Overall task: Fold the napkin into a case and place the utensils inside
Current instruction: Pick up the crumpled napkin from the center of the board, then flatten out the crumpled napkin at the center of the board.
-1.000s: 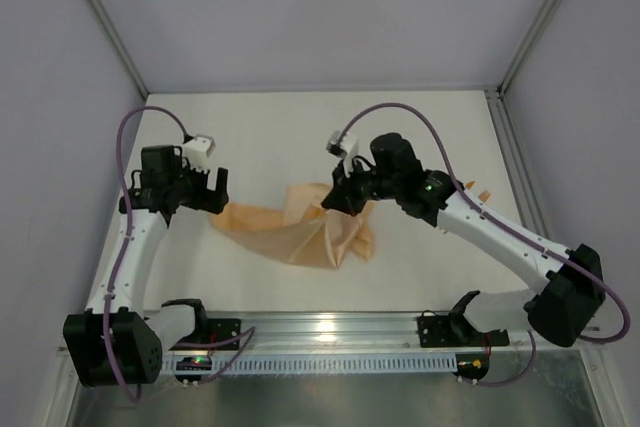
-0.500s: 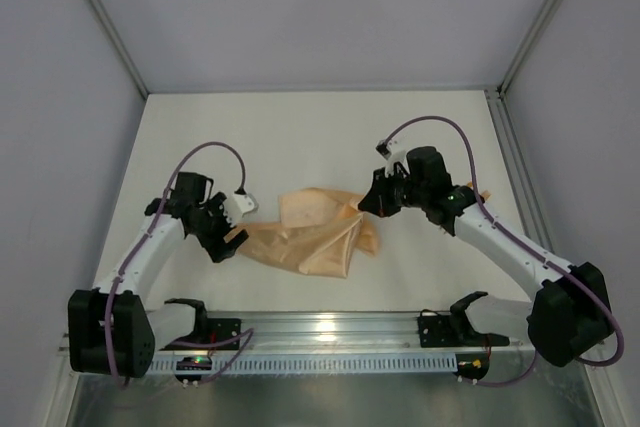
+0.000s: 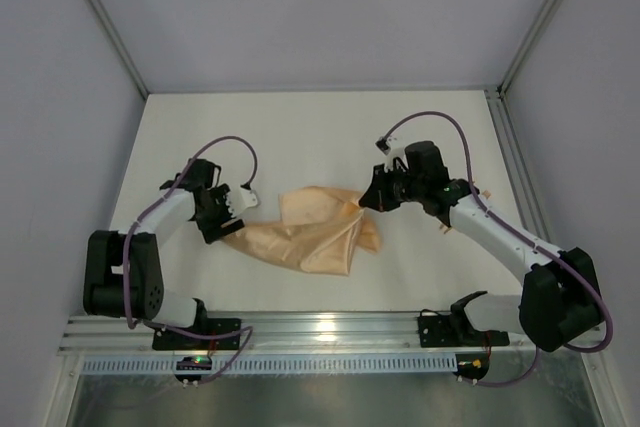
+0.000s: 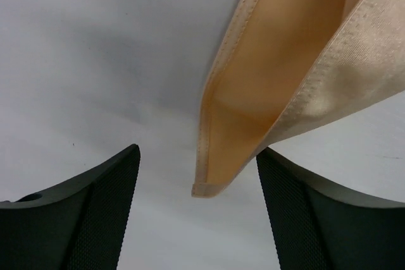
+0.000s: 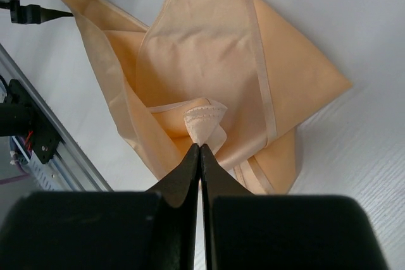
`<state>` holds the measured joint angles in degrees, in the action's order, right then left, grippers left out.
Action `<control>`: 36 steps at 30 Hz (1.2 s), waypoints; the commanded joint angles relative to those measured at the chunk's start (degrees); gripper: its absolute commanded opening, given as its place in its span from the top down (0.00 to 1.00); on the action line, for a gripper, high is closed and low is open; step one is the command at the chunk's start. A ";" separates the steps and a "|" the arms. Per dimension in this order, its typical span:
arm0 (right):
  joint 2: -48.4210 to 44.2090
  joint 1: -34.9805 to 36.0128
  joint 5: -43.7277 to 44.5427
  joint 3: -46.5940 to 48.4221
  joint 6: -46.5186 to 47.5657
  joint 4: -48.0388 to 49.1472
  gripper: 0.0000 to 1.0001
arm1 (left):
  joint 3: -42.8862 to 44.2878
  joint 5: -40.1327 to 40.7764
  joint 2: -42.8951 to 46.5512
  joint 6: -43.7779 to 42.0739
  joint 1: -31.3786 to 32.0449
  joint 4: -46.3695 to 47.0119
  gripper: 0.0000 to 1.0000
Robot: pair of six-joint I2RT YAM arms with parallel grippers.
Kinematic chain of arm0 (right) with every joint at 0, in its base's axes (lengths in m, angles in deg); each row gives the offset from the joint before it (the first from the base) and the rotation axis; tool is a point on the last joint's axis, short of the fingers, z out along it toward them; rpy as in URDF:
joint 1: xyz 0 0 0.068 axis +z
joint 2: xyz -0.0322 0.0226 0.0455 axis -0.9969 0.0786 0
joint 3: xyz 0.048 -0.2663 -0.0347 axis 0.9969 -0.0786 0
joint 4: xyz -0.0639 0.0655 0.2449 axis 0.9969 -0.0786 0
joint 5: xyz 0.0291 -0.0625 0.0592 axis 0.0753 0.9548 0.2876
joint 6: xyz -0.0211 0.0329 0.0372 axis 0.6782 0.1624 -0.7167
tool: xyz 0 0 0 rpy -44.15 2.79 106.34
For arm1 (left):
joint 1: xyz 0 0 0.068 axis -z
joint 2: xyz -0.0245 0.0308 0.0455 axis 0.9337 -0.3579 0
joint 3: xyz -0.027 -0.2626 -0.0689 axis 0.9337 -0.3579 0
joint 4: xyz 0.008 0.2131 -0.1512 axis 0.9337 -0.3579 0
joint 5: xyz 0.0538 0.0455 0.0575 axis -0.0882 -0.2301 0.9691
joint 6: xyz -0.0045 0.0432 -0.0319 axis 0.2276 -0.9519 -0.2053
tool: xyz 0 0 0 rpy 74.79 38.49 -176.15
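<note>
Right wrist: right gripper (image 5: pixel 200 148) pinches napkin (image 5: pixel 209 49) fold; left wrist: left gripper (image 4: pixel 197 156) spread wide, napkin corner between jaws.

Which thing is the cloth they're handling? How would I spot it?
Find the white table; near its middle lies the napkin, crumpled, peach-orange with a slight sheen. It is the only fabric there, and the right gripper pinches one fold.

White table (image 3: pixel 300 137): crumpled napkin (image 3: pixel 310 237) lies mid-table; utensils (image 3: pixel 482 190) near right edge, mostly hidden by the arm.
</note>
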<state>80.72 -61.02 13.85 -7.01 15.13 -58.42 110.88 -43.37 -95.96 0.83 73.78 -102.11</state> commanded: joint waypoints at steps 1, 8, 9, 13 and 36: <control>-1.18 -1.17 -1.12 3.21 1.28 1.03 0.97 | 2.03 2.92 -3.35 -3.64 -0.89 0.87 0.27; 3.20 -4.51 -1.48 11.01 -1.53 0.51 0.97 | 6.31 -0.57 -2.23 2.98 -1.77 -0.54 1.00; 6.43 -4.69 -1.21 16.69 -2.23 0.42 0.97 | 8.34 -1.81 -0.13 5.46 -1.94 -0.62 1.00; 15.05 -5.22 1.86 38.75 -4.17 -3.09 0.97 | 24.03 -0.51 4.45 21.01 -1.94 3.15 1.00; -2.05 -8.83 9.07 18.86 -4.07 6.65 0.97 | 25.71 11.45 15.44 19.20 -1.85 2.62 1.00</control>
<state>82.01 -69.13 22.68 27.50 11.91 -55.30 145.87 -33.73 -83.00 24.24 72.62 -97.44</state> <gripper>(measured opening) 0.034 0.007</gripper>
